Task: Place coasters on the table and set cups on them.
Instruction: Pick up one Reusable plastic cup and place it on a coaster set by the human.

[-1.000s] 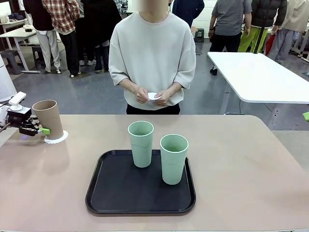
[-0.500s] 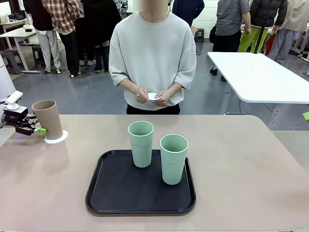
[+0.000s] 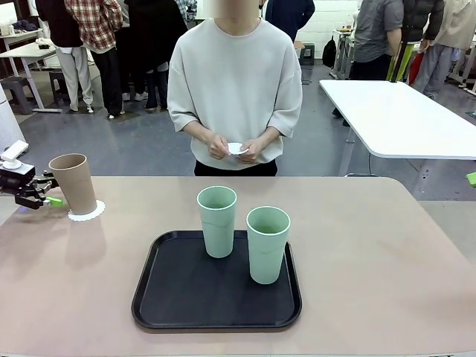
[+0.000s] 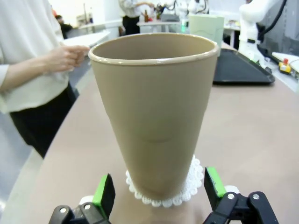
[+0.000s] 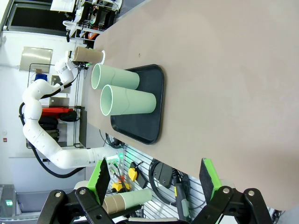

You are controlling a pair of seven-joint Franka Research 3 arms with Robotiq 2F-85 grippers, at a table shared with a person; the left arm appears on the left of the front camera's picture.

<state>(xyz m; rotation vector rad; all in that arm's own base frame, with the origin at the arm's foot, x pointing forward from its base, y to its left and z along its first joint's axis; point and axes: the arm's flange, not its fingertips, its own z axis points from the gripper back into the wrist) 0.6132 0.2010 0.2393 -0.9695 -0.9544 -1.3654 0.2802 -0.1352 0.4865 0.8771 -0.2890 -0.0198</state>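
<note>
Tan cup upright on its coaster, straight ahead of the left gripper, jaws open, not touching; right gripper open too

Table open right of tray — green cups block the middle.

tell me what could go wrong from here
The open fingers of the left gripper sit close to the tan cup; a stray move could tip it or slide it off its coaster. The two green cups stand close together on the tray, so grasping one could knock the other.
</note>
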